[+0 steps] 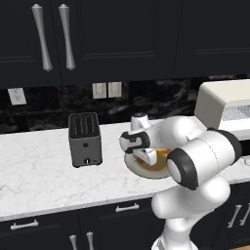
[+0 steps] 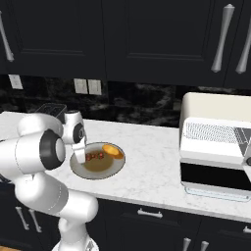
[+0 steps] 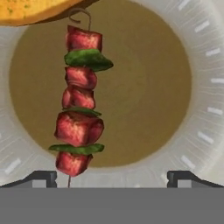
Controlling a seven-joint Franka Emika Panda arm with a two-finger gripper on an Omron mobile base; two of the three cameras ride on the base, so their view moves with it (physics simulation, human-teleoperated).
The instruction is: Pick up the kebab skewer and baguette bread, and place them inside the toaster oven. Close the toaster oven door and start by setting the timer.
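Kebab skewer (image 3: 78, 103) beside baguette bread (image 3: 33, 9)

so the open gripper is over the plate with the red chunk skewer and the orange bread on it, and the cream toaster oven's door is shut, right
Not quite: the cream-white toaster oven has its dark glass door dropped open, as the right base view shows. The rest holds: the open gripper hangs over the round brown-centred plate carrying the red-chunk kebab skewer and the orange-golden oval bread.

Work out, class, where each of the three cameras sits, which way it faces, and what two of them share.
Left base view: behind the arm's left, facing counter, toaster and oven; arm lower right.
Right base view: behind the arm's right, facing plate and oven; arm lower left.
Hand view: on the hand, facing down at the skewer; open gripper fingertips at bottom.
Shared: plate, skewer and bread appear in right base and hand views.
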